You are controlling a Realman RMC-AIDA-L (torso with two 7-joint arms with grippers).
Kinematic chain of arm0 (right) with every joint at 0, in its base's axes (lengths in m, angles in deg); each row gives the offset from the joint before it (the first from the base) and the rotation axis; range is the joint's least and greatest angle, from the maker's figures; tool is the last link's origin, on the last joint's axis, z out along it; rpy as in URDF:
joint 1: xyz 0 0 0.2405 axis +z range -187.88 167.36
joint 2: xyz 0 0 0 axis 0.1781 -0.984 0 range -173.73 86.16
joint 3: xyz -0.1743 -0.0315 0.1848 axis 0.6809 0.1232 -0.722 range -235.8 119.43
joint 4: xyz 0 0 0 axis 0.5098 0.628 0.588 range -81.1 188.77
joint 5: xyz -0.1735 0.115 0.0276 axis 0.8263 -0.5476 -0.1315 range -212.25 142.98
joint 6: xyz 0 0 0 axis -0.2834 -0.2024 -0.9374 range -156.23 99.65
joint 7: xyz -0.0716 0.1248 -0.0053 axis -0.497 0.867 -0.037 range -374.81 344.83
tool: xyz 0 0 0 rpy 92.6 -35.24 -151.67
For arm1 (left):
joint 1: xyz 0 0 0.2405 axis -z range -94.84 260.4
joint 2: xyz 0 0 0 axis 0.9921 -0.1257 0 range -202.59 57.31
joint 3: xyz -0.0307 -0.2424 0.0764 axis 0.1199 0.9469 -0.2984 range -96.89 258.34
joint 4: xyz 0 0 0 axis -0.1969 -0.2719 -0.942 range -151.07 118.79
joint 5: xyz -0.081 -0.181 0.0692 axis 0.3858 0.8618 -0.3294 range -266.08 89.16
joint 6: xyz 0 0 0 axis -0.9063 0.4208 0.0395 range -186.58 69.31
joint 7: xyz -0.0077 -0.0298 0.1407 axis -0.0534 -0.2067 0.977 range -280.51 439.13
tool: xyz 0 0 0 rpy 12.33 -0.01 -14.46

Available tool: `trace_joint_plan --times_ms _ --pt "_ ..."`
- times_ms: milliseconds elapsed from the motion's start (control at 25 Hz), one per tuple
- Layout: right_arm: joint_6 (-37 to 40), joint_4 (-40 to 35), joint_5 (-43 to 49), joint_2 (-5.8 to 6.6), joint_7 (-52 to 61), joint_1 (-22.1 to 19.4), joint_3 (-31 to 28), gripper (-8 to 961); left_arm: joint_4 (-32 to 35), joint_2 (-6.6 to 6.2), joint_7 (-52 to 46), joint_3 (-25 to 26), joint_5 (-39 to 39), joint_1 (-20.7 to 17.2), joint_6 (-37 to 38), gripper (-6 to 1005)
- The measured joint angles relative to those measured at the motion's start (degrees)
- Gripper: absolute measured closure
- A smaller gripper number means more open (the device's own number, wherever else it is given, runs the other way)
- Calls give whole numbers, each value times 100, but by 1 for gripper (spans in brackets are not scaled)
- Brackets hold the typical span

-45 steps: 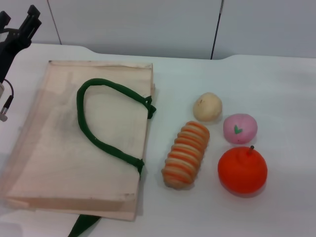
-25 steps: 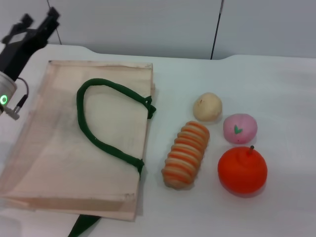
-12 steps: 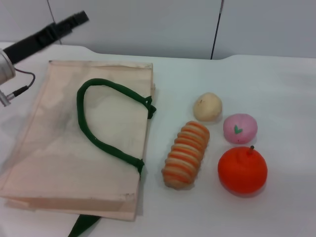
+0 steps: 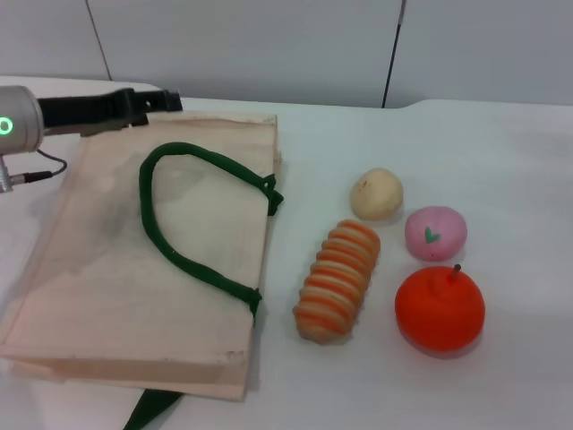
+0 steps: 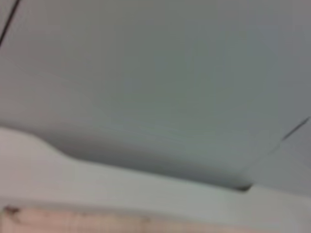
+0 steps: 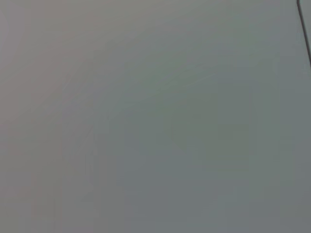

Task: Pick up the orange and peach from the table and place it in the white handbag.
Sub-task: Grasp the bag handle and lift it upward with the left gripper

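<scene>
The white handbag (image 4: 152, 260) lies flat on the left half of the white surface (image 4: 501, 161), its long axis running from the far edge toward the robot and its dark green strap handles (image 4: 192, 224) looped across its top face. The left pincer (image 4: 157, 100) reaches in sideways from the left, low over the bag's far left corner; whether its tips are spread or pressed together cannot be told. The orange (image 4: 440, 307) sits well apart from that pincer, near the right front of the surface, its dark stem pointing up and away. Just behind it, close enough that they may touch, is the peach (image 4: 435, 233), its green leaf mark facing the head camera. A striped oblong piece (image 4: 337, 279) lies between bag and fruits, long axis slanting away to the right, with a beige ball (image 4: 376, 193) beyond it.

The left wrist view shows only a strip of the bag's edge (image 5: 73, 221), the surface and grey wall; the right wrist view shows blank grey, and the right pincer is out of sight.
</scene>
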Motion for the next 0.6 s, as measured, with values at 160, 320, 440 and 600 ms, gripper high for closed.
trace_joint_plan --times_ms 160,320,440,600 --pt "-75 -36 0 3 -1 1 0 105 225 -69 -557 -2 -792 151 -242 236" --pt "-138 -48 -1 11 -1 3 -15 108 309 -179 -969 -5 -1461 302 -562 237" --pt "-139 -55 -8 11 -2 4 -27 111 310 -242 -1180 -7 -1924 427 -684 237" --pt "-139 -55 -11 11 -2 18 -36 114 262 -236 -1262 -10 -2346 572 -674 237"
